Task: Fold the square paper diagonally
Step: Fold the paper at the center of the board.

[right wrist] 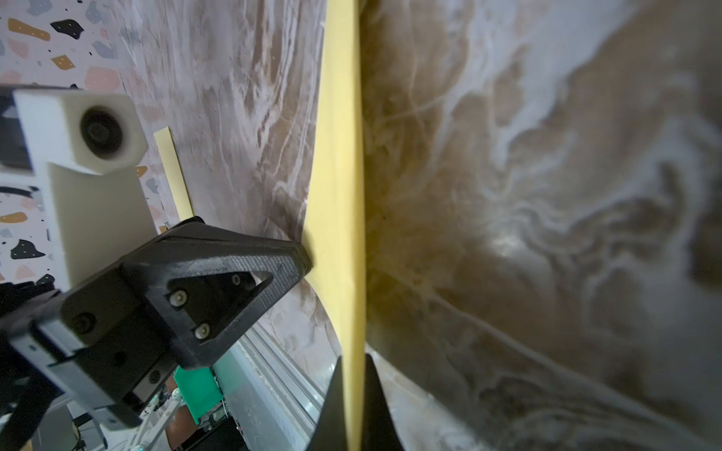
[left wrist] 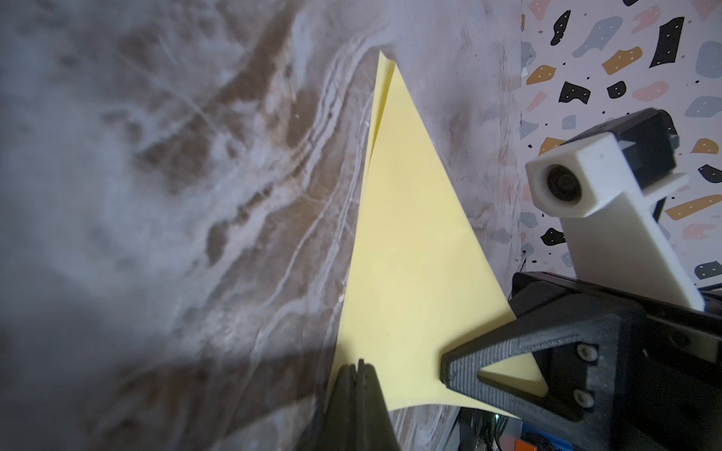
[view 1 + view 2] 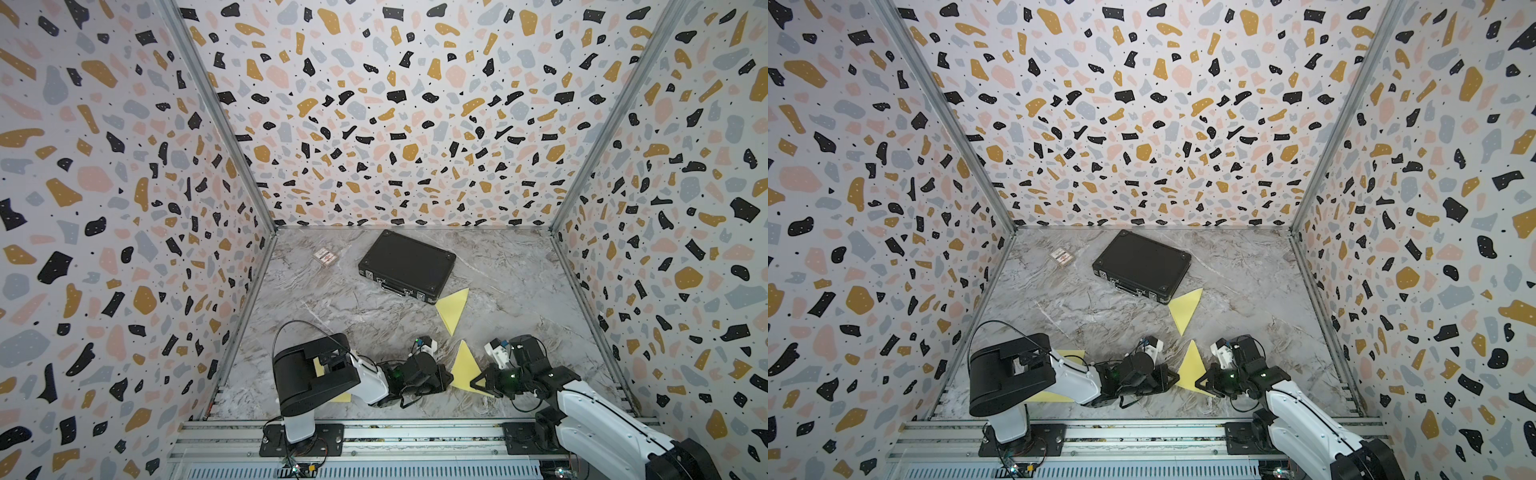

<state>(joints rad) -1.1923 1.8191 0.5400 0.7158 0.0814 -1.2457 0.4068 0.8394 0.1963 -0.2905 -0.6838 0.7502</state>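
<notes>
- Between both grippers, near the front, sits the pale yellow folded paper triangle (image 3: 462, 365), with its long axis pointing away from the arms.
- Right gripper (image 1: 353, 375) is closed on one near corner of it.
- Left gripper (image 2: 360, 371) is closed too, and its tip touches the opposite edge.

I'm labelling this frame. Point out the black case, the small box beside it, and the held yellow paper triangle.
black case (image 3: 407, 264): in a top view, lid centre.
small box (image 3: 325, 257): in a top view, top face.
held yellow paper triangle (image 3: 464, 369): in a top view, its centre.
</notes>
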